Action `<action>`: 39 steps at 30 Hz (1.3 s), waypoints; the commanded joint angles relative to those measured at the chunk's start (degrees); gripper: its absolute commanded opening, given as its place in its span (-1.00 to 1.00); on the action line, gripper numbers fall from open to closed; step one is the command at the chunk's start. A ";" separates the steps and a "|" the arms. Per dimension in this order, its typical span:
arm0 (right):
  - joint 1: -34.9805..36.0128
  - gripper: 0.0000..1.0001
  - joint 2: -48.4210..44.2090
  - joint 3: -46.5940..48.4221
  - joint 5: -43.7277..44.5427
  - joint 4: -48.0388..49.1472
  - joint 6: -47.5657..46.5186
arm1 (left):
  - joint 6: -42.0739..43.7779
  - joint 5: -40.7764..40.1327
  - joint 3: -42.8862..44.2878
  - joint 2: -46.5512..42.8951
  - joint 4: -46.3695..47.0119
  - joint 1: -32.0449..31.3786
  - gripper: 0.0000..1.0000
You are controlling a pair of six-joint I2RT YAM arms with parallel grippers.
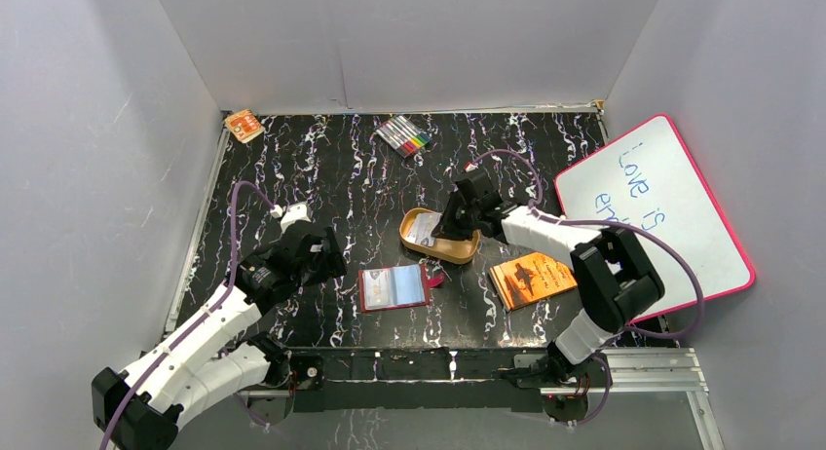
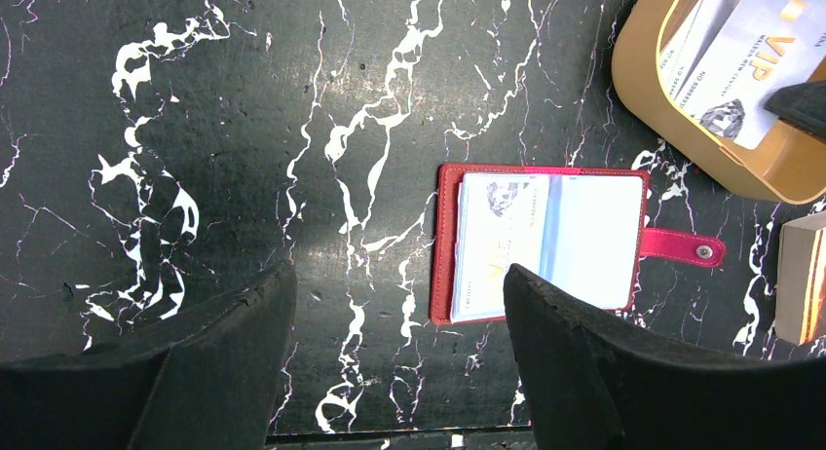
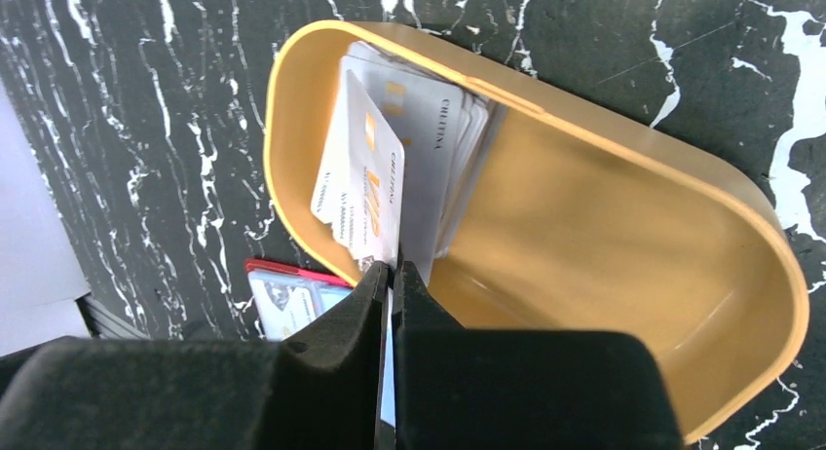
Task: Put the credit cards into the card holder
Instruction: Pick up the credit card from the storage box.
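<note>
Here, card (image 3: 365, 172) between right jaws

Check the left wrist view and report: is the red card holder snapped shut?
No, the card holder lies spread open, its clear sleeves facing up and its snap tab sticking out unfastened.

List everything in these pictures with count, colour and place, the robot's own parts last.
table: one, black with white veins, under everything
tray: one, orange oval, table centre
credit cards: several, pale, stacked in tray
held card: one, white, gold VIP lettering, inside tray
card holder: one, red, open, nearer than tray
book: one, orange-brown, right of card holder
markers: one pack, mixed colours, far edge
whiteboard: one, white, pink frame, right side
packet: one, orange, far left corner
left gripper: one, black, open, beside card holder
right gripper: one, black, shut on held card
</note>
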 commanded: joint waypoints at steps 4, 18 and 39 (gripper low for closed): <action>-0.32 -0.92 -5.62 -1.63 0.57 -1.38 0.18 | 0.35 -1.16 -0.13 -0.35 -0.06 -0.09 0.50; -3.08 -1.00 -14.37 1.09 -5.94 -5.75 13.18 | -0.01 -1.68 0.07 -1.04 -0.61 -0.09 0.50; -10.54 -1.00 -24.58 -3.33 -50.82 4.67 28.43 | -0.16 -2.33 -0.31 -4.22 -0.07 -0.09 0.49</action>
